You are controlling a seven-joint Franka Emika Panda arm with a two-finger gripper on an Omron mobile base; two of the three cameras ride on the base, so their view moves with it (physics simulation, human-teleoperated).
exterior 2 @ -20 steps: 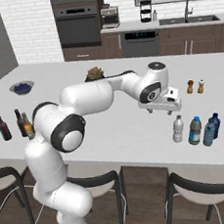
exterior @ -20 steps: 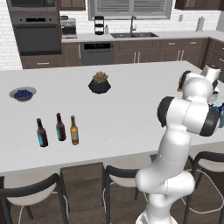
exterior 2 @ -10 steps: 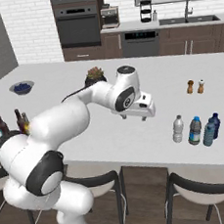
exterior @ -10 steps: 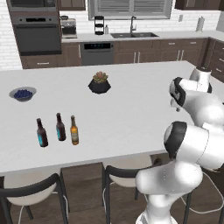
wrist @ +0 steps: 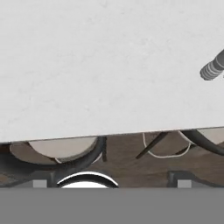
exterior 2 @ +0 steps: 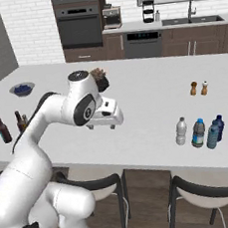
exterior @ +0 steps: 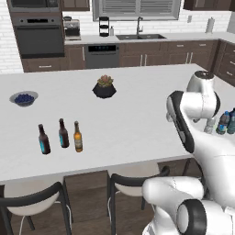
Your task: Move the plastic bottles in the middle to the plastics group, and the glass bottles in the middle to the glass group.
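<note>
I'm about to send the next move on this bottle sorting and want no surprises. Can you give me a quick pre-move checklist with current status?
1. Gripper open and empty: ok.
2. Slim amber-brown beer bottle with a yellow label upright beside the two dark brown beer bottles: ok.
3. Pale white-capped water bottle and blue-banded clear water bottle upright next to the blue-tinted water bottles: ok.
4. Gripper apart from every bottle, over the white counter between the two groups: ok.
5. Hand camera aimed at a bottle: not ok; it looks at the counter edge and stools.
</note>
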